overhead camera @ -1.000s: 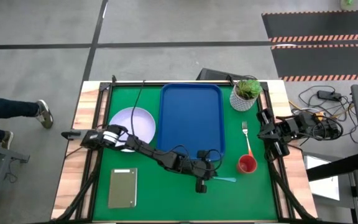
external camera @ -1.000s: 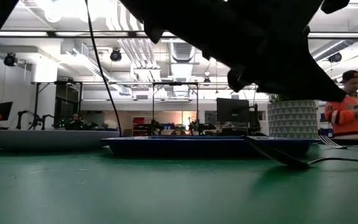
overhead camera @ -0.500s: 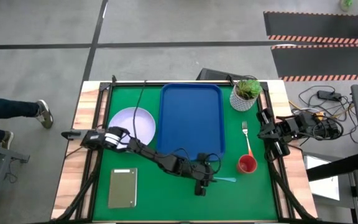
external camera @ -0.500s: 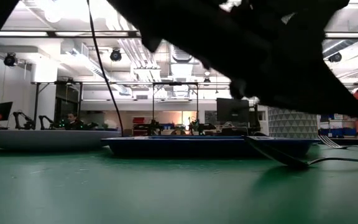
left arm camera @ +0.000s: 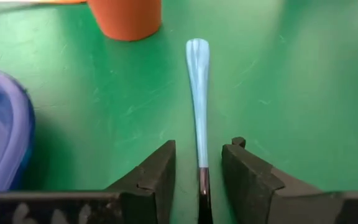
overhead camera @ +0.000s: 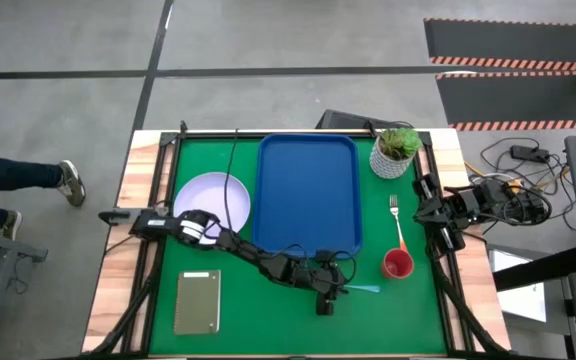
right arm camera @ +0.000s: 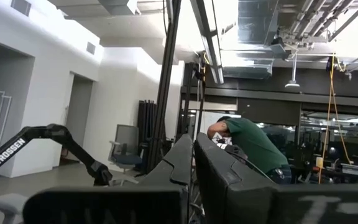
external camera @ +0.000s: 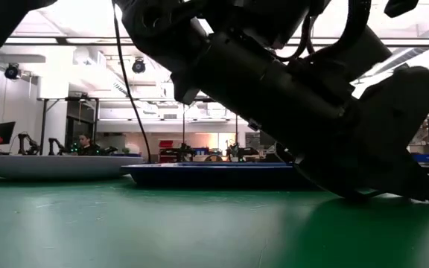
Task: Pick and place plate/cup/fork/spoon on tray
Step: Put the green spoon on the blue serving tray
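Spoon (left arm camera: pixel 197 93) flat, handle aimed toward frame top; left hand (left arm camera: pixel 199 180) low, fingers open astride it, not gripping.

Dk blue tray (overhead camera: pixel 308 190), lavender plate (overhead camera: pixel 213 197), red-orange cup (overhead camera: pixel 397 264), lt blue spoon (left arm camera: pixel 197 93) handle, green table (overhead camera: pixel 268 315).

We note both arms are dark, near-black, built of blocky jointed segments. The left arm (overhead camera: pixel 238 245) carries a white band near its base and a thin black cable looped along its links. The right arm (overhead camera: pixel 458 208) trails a bundle of black and orange cables. The left gripper (left arm camera: pixel 198 176) has two matte black wedge-shaped fingers (left arm camera: pixel 151 177) with flat inner faces and stepped tips.
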Motion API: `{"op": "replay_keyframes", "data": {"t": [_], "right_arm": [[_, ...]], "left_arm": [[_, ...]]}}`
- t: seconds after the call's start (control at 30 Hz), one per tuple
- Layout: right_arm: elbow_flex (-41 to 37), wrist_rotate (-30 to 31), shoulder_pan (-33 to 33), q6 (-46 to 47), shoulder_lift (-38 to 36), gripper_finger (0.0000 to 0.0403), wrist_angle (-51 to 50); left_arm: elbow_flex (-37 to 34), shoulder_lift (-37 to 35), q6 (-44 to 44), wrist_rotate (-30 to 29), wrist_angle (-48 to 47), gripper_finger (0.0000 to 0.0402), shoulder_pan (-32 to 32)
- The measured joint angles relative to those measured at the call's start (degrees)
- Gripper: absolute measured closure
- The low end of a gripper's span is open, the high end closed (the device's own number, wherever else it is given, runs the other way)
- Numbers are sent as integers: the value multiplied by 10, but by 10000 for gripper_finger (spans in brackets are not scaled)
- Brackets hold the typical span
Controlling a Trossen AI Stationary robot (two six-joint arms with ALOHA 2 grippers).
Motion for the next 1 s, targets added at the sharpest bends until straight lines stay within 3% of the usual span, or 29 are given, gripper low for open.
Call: {"op": "replay_keyframes", "data": {"t": [0.37,0.77,1.0], "right_arm": [[0,0,0,-2,0,394,0],[0,0,0,-2,0,394,-9],[0,0,0,-1,0,394,-11]], "left_arm": [[0,0,-2,-3,-7,394,0],[16,-2,4,3,-10,395,-2],[10,-44,44,-1,-1,399,-4]]}}
